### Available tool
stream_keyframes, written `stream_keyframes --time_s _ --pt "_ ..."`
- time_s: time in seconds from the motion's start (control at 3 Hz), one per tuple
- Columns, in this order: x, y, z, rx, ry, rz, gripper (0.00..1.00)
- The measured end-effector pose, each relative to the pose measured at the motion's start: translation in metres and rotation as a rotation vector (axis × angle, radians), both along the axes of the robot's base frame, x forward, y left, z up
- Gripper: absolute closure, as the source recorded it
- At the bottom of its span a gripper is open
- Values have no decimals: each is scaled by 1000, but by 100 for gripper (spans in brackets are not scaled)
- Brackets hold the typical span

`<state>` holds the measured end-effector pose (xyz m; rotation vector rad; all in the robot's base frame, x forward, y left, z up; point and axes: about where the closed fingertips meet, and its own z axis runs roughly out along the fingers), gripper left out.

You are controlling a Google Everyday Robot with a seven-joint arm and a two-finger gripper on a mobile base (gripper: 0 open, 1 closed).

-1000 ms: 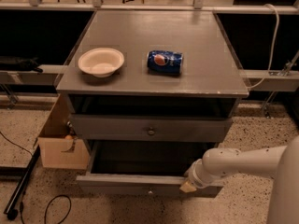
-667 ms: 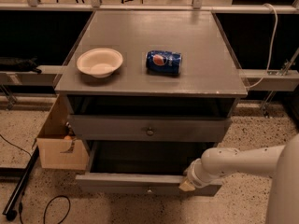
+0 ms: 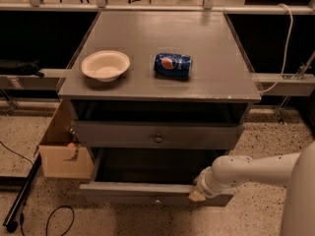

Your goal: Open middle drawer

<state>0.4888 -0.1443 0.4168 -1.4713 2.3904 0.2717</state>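
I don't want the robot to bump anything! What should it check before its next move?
1. Wide grey wooden middle drawer pulled out, dark inside showing: ok.
2. Gripper at that drawer's front, right of its small round knob: ok.
3. Gripper holding the drawer: cannot tell.
4. Brown cardboard box clear of the drawer's left end: cannot tell.
5. White bowl and blue can resting on the tabletop: ok.

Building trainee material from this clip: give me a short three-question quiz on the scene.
1. Fill in: in the picture, the white bowl lies ____ of the Pepsi can.
2. True or false: the Pepsi can stands upright.
3. Where is the gripper? A) over the white bowl B) at the pulled-out middle drawer's front C) touching the Pepsi can
Key: 1 left; 2 false; 3 B
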Motion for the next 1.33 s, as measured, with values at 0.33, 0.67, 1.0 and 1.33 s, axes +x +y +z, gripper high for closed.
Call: stream_keyframes --time_s 0.33,0.67,1.0,1.33 --pt "0 0 0 0 0 0 16" --pt "0 0 0 0 0 0 19" --pt "-21 3 -9 25 14 8 51" --pt "-43 4 -13 72 20 -1 74"
